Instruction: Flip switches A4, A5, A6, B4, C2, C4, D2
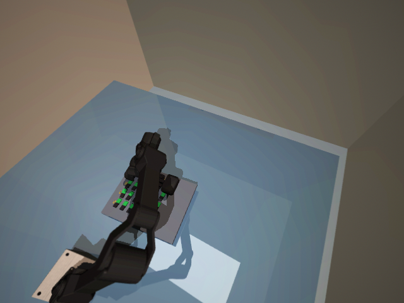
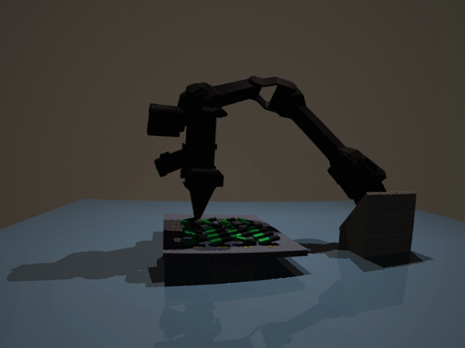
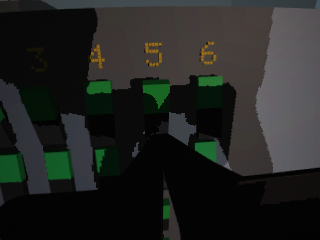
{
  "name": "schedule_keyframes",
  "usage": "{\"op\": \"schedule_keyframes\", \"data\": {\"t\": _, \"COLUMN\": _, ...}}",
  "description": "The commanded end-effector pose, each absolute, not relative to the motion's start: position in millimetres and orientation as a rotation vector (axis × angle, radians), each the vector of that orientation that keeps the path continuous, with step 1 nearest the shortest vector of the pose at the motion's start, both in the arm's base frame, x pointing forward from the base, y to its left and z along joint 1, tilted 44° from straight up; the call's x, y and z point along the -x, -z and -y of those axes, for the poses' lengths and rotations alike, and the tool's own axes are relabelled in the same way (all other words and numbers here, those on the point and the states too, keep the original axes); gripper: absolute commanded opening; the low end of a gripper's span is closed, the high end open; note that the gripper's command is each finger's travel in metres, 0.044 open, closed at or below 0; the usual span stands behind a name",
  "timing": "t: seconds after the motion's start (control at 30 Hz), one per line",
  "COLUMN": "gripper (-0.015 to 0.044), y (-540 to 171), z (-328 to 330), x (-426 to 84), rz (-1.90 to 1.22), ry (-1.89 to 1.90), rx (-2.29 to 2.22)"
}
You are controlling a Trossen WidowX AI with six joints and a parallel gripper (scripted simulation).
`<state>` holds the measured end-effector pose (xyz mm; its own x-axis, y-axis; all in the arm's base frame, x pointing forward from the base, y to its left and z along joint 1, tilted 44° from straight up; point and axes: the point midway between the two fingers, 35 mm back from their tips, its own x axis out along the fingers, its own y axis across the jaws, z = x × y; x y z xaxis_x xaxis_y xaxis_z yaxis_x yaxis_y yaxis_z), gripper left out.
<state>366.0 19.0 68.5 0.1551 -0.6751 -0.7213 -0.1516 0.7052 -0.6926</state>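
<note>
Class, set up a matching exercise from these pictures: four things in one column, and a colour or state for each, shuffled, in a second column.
Things:
1. hand
2. column numbers
3. panel
4. base plate

Colour or state:
a. grey, flat on the table
b. orange
c. shut, tip down at the switches
d. pale, with dark holes at its corners

Pairs: 1-c, 2-b, 3-a, 4-d

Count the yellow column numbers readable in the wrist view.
4. The dim 3 sits far left in shadow, then 4, 5 and 6 run rightward along the panel's far edge. Lower numbers are out of frame.
</note>
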Motion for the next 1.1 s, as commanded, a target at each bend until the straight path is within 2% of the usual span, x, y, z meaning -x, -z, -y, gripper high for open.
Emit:
{"op": "schedule_keyframes", "data": {"t": 0.0, "gripper": 0.0, "y": -93, "z": -47, "x": -365, "rz": -1.385, "ry": 0.423, "rx": 0.739}}
{"op": "schedule_keyframes", "data": {"t": 0.17, "gripper": 0.0, "y": -108, "z": -59, "x": -361, "rz": -1.392, "ry": 0.429, "rx": 0.741}}
{"op": "schedule_keyframes", "data": {"t": 0.4, "gripper": 0.0, "y": -128, "z": -38, "x": -366, "rz": -1.391, "ry": 0.429, "rx": 0.742}}
{"op": "schedule_keyframes", "data": {"t": 0.57, "gripper": 0.0, "y": -105, "z": -15, "x": -370, "rz": -1.367, "ry": 0.42, "rx": 0.746}}
{"op": "schedule_keyframes", "data": {"t": 1.07, "gripper": 0.0, "y": -91, "z": -3, "x": -373, "rz": -1.366, "ry": 0.42, "rx": 0.746}}
